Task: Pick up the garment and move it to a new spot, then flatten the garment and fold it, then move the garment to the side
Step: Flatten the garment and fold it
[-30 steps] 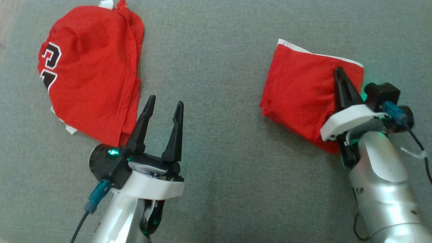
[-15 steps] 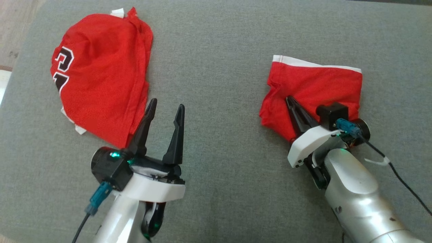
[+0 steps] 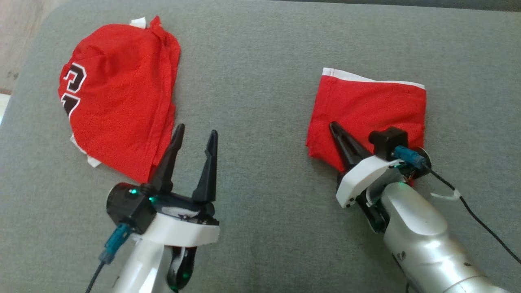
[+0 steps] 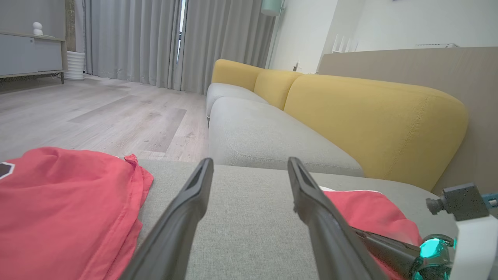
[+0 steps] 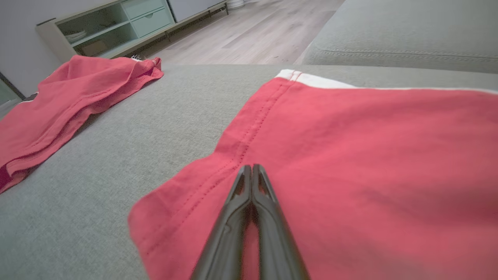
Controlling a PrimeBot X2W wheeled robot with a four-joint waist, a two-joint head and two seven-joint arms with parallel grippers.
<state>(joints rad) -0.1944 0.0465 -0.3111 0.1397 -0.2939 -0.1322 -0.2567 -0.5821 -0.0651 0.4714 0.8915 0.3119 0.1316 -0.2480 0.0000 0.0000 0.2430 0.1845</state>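
head and wrist views: i count 2 red garments on 1 grey cushion (image 3: 252, 73), and 2 grippers. the folded garment (image 3: 366, 106), red with 1 white trim band along its far edge, lies on the cushion's right half, well apart from the lettered garment (image 3: 118, 101), which lies rumpled at the left. my right gripper (image 3: 333, 125) is clenched, its 2 fingers pressed together and lying over the folded garment's near left part; i see no cloth pinched between them. my left gripper (image 3: 197, 130) is released, jaws wide and holding nothing, at the lettered garment's near corner; whether it touches i cannot tell. handling, as i judge it: thin, light, limp cloth, not fragile, that will sag, slide over itself and lose its fold if lifted by 1 point. i would take hold at the stitched hem or a corner, catching all layers, ideally with 2 grips spread along 1 edge.
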